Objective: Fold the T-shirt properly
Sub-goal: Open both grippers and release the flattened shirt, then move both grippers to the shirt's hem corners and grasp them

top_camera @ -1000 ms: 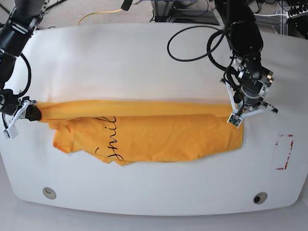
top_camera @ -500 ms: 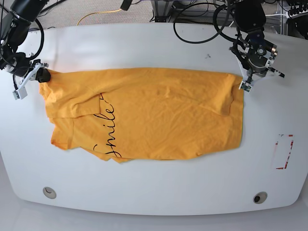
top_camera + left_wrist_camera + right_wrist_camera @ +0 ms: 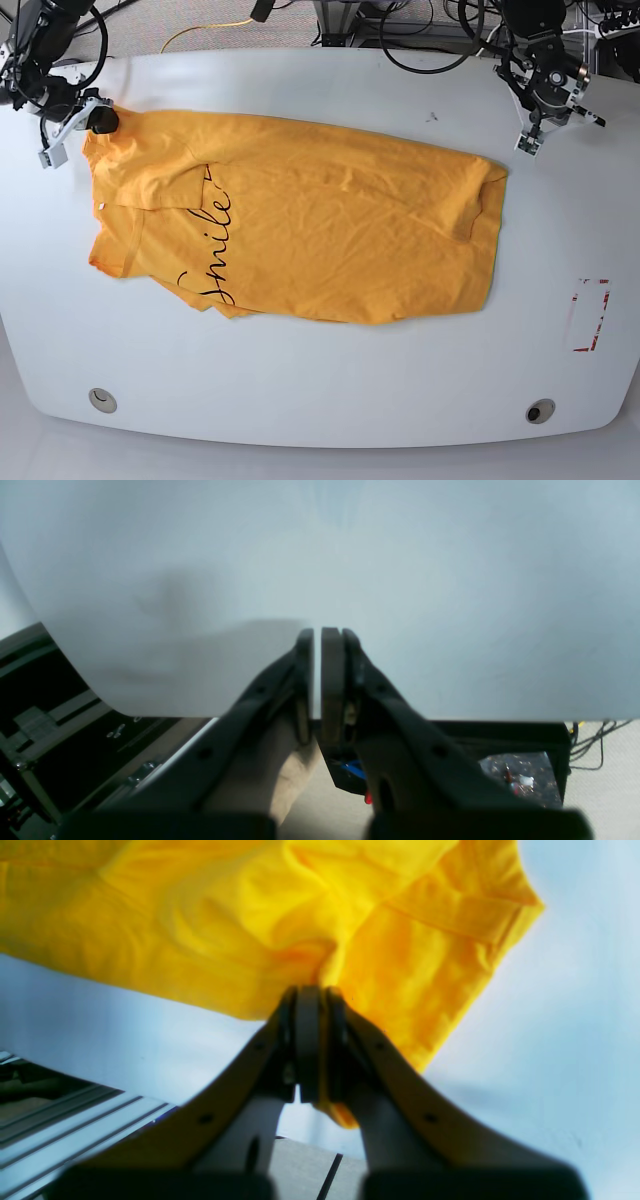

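The orange-yellow T-shirt [image 3: 330, 230] lies spread out flat across the white table [image 3: 300, 400], with black cursive lettering [image 3: 210, 250] near its left side. My right gripper [image 3: 75, 125] is at the far left and is shut on the shirt's far-left corner. In the right wrist view yellow fabric [image 3: 280, 925] bunches into the closed right gripper [image 3: 310, 990]. My left gripper [image 3: 530, 143] hovers at the far right, a little beyond the shirt's far-right corner and not touching it. In the left wrist view the left gripper [image 3: 317, 632] is shut on nothing, over bare table.
A red-outlined rectangle mark [image 3: 590, 315] sits near the table's right edge. Two round holes [image 3: 102, 400] [image 3: 540, 411] lie near the front edge. Cables and equipment crowd the floor behind the table's far edge [image 3: 400, 30].
Both grippers pulled the shirt's upper layer toward the far side, opening the folded strip into a flat spread. The left gripper has let go of its corner and moved away; the right still holds.
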Motion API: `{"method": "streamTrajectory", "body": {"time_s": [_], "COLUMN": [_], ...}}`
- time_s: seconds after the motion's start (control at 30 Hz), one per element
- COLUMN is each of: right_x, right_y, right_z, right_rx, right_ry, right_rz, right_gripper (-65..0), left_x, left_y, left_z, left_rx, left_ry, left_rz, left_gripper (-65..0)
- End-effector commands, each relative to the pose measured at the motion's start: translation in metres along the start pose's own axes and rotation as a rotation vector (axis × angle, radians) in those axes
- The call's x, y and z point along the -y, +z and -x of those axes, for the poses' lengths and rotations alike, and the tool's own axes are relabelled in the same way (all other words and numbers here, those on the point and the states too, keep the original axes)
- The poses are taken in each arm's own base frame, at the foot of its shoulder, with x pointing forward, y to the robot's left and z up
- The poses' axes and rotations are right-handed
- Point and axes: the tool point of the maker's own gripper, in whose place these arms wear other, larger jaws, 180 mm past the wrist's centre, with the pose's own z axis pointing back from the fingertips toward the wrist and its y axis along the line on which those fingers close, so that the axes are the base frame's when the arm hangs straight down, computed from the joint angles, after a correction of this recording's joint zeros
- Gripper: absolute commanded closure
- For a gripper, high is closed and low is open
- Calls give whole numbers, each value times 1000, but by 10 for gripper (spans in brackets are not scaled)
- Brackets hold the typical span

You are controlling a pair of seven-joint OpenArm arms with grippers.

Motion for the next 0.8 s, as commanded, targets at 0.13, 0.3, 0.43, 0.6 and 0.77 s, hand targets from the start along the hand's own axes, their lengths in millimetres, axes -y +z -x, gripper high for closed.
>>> {"method": "streamTrajectory", "body": {"time_s": [0.13,0.3,0.43,0.6,0.77], "right_x": [-1,-9,-12,-11,0], "right_y": [12,19,22,20,12], "right_z": [-21,-34,-43,-64,-85], "right_rx": [55,84,104,162,194], "right_ry": [52,110,132,130,109], "right_rz": [15,30,35,35,59], "right_gripper": [-176,-371,-400,-401,-401], "left_x": [-7,-14,-27,-40,-41], "left_y": [7,11,13,12,7], "left_z": [-37,-65,-89,-115,-143], "left_rx": [133,209,258,304,341], "left_ry": [50,75,99,129,156], "left_rz": [17,20,2,-4,32], "left_gripper": [0,-39,-190,-342,-367]}}
